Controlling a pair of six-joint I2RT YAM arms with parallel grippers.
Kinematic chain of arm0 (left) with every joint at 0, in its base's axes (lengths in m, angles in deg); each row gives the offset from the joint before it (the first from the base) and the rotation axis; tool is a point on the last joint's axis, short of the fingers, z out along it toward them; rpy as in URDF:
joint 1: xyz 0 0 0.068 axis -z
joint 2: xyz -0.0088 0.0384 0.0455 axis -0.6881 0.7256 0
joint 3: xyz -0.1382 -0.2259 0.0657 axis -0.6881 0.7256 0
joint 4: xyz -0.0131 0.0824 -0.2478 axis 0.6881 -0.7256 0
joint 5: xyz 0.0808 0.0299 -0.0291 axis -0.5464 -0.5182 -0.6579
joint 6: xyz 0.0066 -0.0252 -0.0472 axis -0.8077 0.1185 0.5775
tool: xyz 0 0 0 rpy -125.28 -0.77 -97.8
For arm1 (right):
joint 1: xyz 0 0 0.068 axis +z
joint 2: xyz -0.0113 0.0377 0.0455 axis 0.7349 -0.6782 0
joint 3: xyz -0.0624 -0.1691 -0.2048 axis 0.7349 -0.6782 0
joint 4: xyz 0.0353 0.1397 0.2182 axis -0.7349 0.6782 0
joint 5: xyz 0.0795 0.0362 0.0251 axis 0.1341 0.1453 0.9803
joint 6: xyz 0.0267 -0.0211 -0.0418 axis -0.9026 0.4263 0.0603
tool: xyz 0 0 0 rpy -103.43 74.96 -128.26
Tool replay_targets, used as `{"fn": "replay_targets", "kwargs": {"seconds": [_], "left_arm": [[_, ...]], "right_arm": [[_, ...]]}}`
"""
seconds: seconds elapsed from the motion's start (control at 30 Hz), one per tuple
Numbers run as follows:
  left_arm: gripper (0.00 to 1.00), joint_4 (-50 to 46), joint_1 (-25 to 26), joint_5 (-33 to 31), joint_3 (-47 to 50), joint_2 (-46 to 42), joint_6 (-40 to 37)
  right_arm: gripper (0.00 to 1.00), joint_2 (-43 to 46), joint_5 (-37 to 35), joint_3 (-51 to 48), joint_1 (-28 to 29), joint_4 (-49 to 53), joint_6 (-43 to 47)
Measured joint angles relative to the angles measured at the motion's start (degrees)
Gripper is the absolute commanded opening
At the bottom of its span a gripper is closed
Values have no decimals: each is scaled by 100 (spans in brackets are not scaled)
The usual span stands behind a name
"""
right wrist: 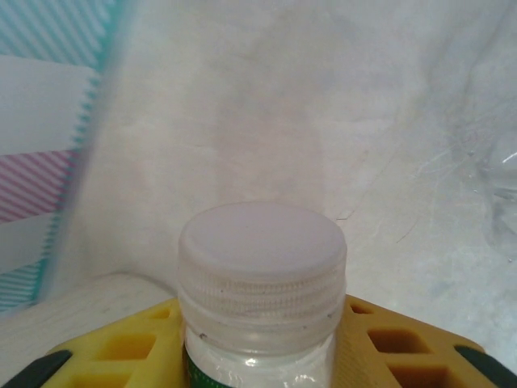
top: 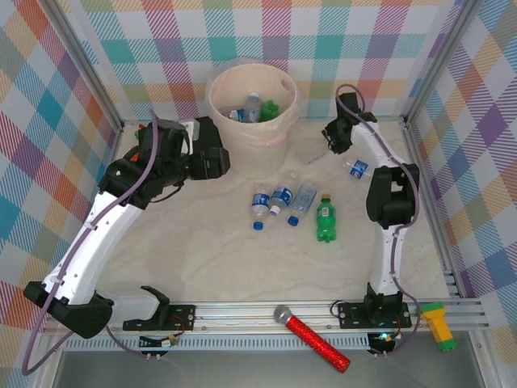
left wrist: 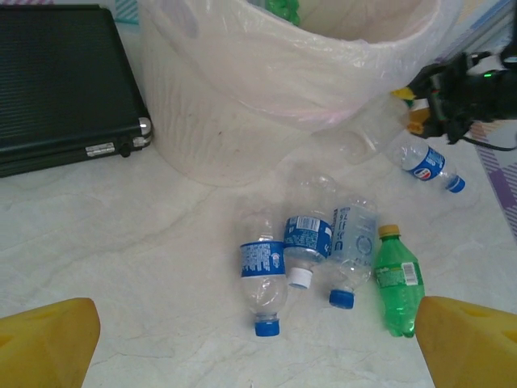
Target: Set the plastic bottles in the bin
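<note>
So far a few plastic bottles (top: 252,107) lie in the far bin (top: 242,139), and five wait on the table (top: 202,242): three clear ones (top: 281,200) with blue labels, a green bottle (top: 325,219), and one clear bottle (top: 358,168) farther right. The right gripper (top: 333,139) squeezes the neck of a white-capped bottle (right wrist: 262,275) right of the bin; the left gripper (top: 212,163) hangs wide open, empty. Most labels are too small to read.

Marbled table (top: 202,259) carries bin (top: 242,133), black case (left wrist: 56,81), bottles (top: 281,200) (one green).
</note>
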Motion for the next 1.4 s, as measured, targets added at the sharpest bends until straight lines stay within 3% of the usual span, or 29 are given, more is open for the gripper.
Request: {"fn": "replay_targets", "kwargs": {"seconds": [0.43, 0.77, 0.97, 1.2, 1.4], "left_arm": [[100, 160, 0, -852, 350, -549, 125], [100, 212, 0, -1178, 448, -667, 125], [100, 275, 0, -1215, 448, -741, 122], [99, 275, 0, -1226, 448, -837, 122], [100, 273, 0, -1353, 448, -979, 122]], "right_arm": [[39, 1639, -868, -136, 168, -133, 1088], [38, 2006, -1926, 699, 1257, -793, 2830], [38, 1779, -2109, 1786, 1912, -1215, 3797], [35, 828, -1775, 3348, 2223, -1427, 4387], [36, 205, -1471, 3464, 2474, -1631, 5010]]}}
